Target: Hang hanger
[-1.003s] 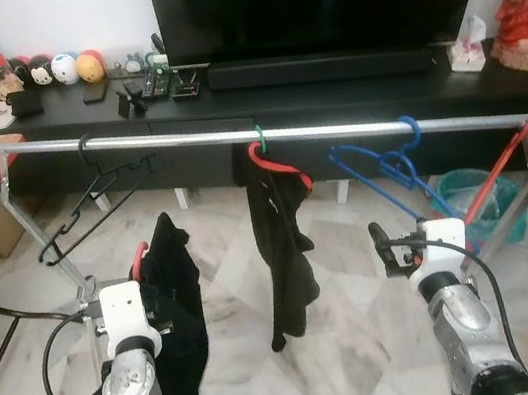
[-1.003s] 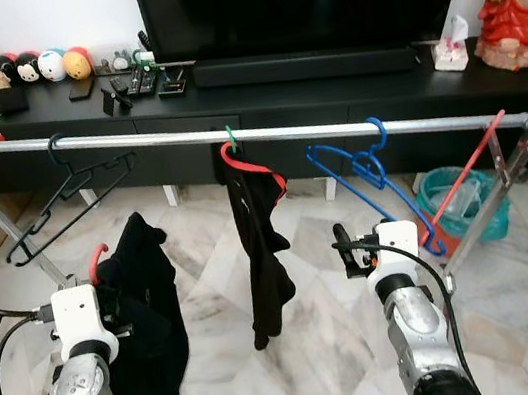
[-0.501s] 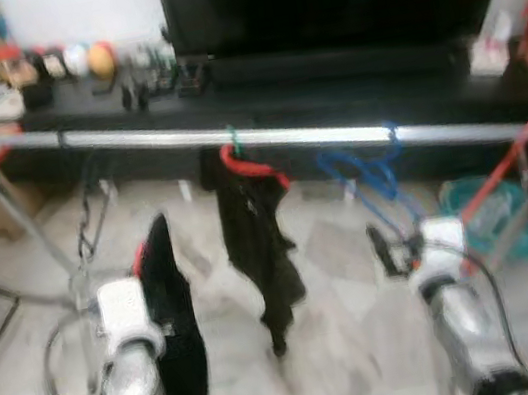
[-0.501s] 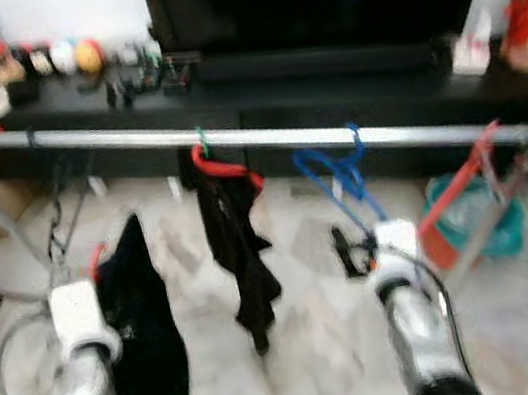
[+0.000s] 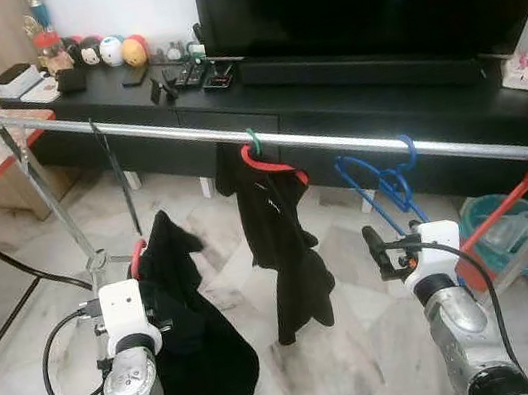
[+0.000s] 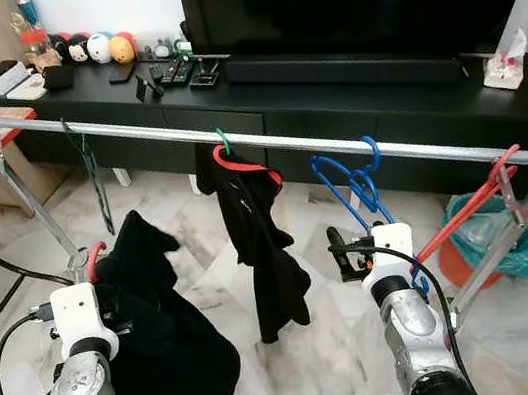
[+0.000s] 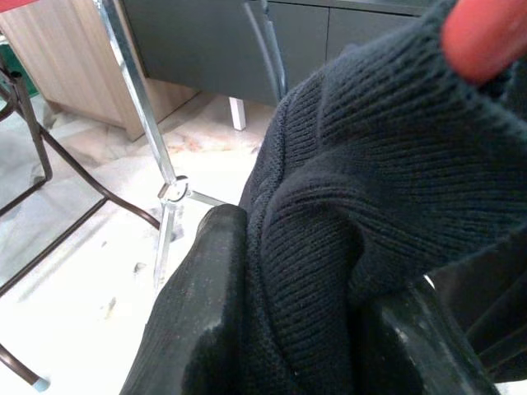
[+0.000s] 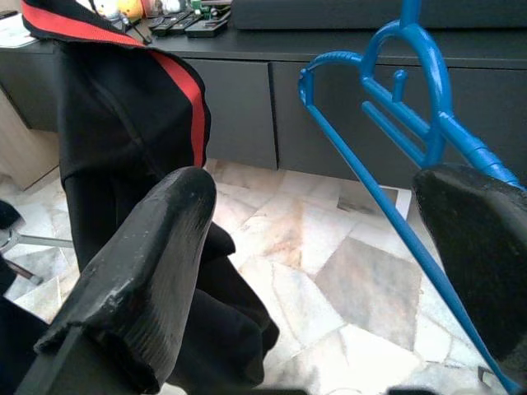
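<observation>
Black knitted cloth point(image 7: 387, 164) is clenched between the two fingers point(image 7: 206, 329) of the left gripper point(image 5: 151, 308); it is draped over a red hanger point(image 5: 138, 254), whose hook is seen just above those fingers, below the rail and not yet hung. A silver rail point(image 5: 335, 137) is stretched across the room beyond both grippers. On it a second red hanger point(image 5: 263, 162) with a black garment point(image 5: 287, 244) is hung ahead, between the two arms. A blue hanger point(image 8: 395, 107) is hung empty on the rail just past the right gripper point(image 5: 380, 254), whose fingers point(image 8: 140, 271) are spread apart and released, with nothing between them. A thin black hanger point(image 5: 119, 176) is hung ahead of the left fingers. A dark television cabinet point(image 5: 328, 95) is seen behind the rail.
</observation>
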